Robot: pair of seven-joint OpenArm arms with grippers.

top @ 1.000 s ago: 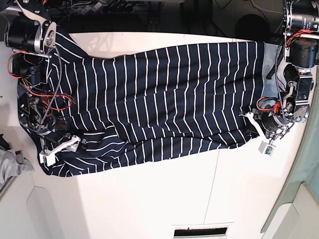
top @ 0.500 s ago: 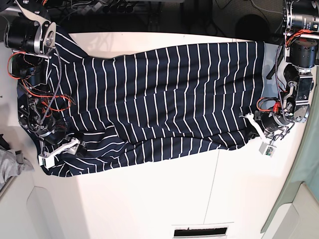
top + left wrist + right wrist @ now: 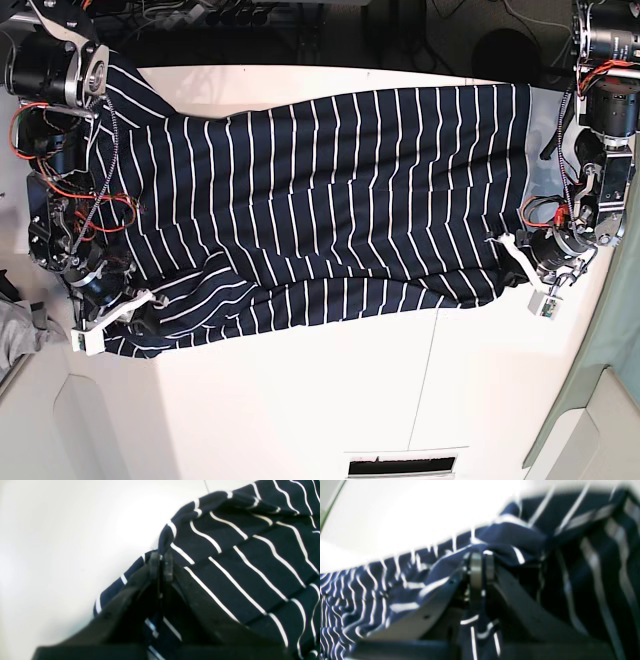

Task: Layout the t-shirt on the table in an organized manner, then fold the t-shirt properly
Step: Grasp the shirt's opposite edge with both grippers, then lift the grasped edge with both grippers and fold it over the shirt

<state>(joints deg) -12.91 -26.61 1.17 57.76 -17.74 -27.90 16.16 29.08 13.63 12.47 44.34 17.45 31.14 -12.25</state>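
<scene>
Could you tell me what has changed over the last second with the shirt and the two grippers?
Both grippers closed on the t-shirt: the left gripper pinches its edge, the right gripper a fold. In the base view, the corner by the right gripper has drawn in slightly. The shirt stays spread on the table.

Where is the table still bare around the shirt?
Bare table spans the strip below the t-shirt, with a thin strip above its upper edge. Crowded at both ends: the left gripper and right gripper each pinch an edge.

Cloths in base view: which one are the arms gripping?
The navy striped t-shirt spread across the table; the plain grey cloth lies untouched at the left edge.
</scene>
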